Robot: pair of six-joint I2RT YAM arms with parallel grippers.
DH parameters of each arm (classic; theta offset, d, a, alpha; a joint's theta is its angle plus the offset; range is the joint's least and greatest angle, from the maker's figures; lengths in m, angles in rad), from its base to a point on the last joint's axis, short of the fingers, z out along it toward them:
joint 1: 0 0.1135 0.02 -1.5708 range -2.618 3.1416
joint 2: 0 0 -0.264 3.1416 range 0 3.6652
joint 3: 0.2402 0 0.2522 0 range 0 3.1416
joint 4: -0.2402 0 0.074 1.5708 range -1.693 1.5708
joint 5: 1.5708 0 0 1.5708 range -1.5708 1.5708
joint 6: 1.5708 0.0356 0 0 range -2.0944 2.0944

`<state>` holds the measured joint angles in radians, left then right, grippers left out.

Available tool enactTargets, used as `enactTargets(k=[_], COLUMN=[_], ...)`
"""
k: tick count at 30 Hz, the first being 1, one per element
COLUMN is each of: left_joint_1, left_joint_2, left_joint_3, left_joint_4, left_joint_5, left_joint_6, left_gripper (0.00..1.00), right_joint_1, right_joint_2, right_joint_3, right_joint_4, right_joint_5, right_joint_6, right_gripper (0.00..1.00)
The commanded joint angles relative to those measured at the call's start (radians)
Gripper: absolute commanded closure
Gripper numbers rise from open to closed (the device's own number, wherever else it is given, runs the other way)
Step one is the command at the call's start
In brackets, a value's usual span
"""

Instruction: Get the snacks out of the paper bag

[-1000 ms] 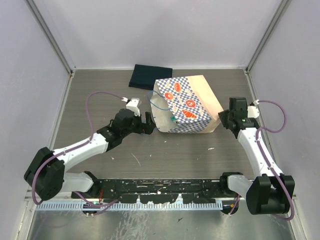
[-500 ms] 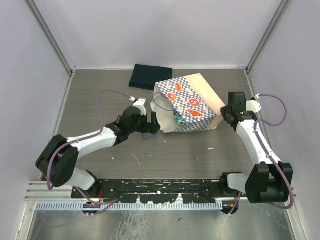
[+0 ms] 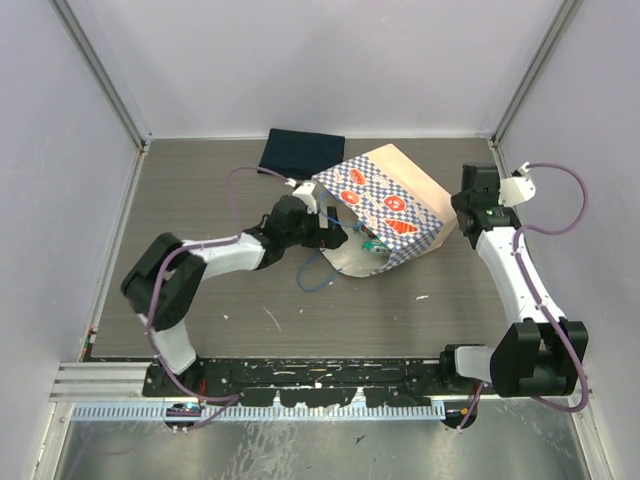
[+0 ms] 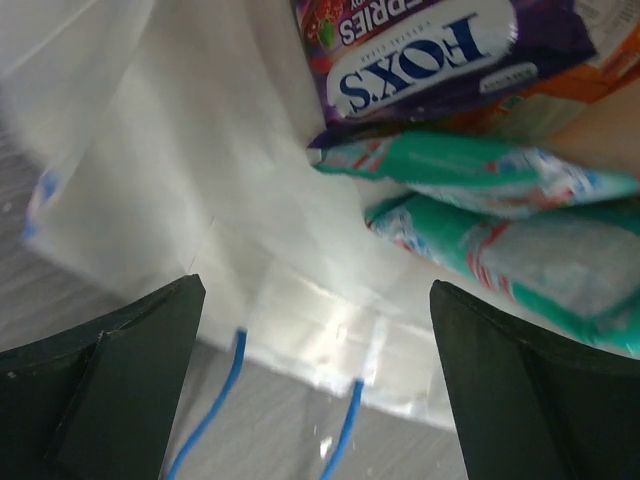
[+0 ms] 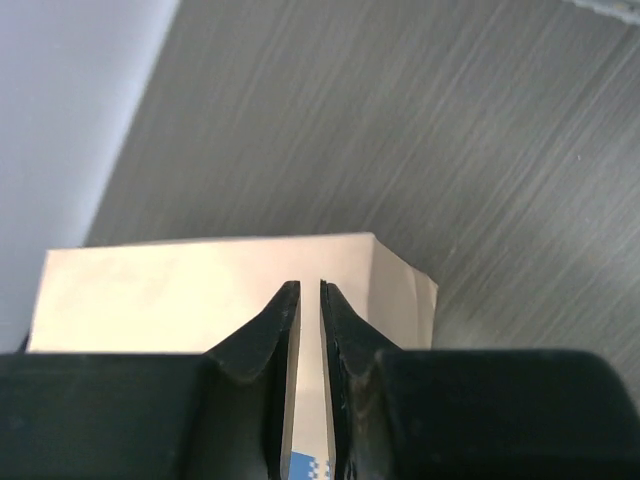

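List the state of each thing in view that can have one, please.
bag, tipped on its side, mouth open toward the left claw.
snacks, inside the bag, near its mouth.
left claw, open, empty, at the bag's mouth.
right claw, nearly shut, at the bag's bottom edge.
cloth, folded, lying flat behind the bag.

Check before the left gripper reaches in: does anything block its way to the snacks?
Nothing visible does. The open left gripper faces the mouth of the paper bag; the snacks lie exposed inside, blue cord handles below.
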<state>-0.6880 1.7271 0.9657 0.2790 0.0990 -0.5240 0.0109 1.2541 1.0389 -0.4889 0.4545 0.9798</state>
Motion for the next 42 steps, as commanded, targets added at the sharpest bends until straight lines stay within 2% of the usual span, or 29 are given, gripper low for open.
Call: enactTargets(k=[1,6,8,13,15,18,24,30,34,38,42], left_joint_1=[-0.002,-0.003,-0.003,-0.004,-0.011,-0.033,-0.095,-0.131,-0.14,-0.159,-0.174], left_joint_2=[0.164,0.341,0.393,0.486,0.522,0.572,0.636,0.71,0.766,0.83,0.856], left_joint_3=[0.155,0.35,0.421,0.526,0.563,0.608,0.696,0.78,0.863,0.977,1.1], left_joint_4=[0.091,0.075,0.045,0.036,0.043,0.045,0.05,0.108,0.107,0.074,-0.014], left_joint_5=[0.058,0.12,0.131,0.182,0.197,0.208,0.185,0.102,0.013,-0.075,-0.046], left_joint_6=[-0.037,-0.057,-0.056,-0.081,-0.099,-0.114,-0.165,-0.273,-0.329,-0.337,-0.303], left_gripper=[0.02,0.02,0.02,0.02,0.02,0.02,0.02,0.02,0.02,0.02,0.02], right_joint_1=[-0.012,-0.062,-0.065,-0.065,-0.065,-0.064,-0.065,-0.066,-0.088,-0.107,-0.108], right_joint_2=[-0.043,-0.024,-0.018,-0.016,-0.015,-0.008,0.044,0.159,0.231,0.225,0.196], right_joint_3=[0.075,0.081,0.092,0.064,0.037,-0.008,0.019,0.13,0.209,0.243,0.295], right_joint_4=[0.078,0.077,0.082,0.122,0.13,0.161,0.158,0.175,0.196,0.258,0.266], right_joint_5=[0.097,0.05,0.04,-0.044,-0.068,-0.112,-0.187,-0.225,-0.337,-0.438,-0.455], right_joint_6=[-0.046,-0.026,-0.044,-0.117,-0.129,-0.144,-0.169,-0.338,-0.416,-0.471,-0.501], right_gripper=[0.8,0.78,0.7,0.41,0.34,0.28,0.21,0.18,0.17,0.17,0.15])
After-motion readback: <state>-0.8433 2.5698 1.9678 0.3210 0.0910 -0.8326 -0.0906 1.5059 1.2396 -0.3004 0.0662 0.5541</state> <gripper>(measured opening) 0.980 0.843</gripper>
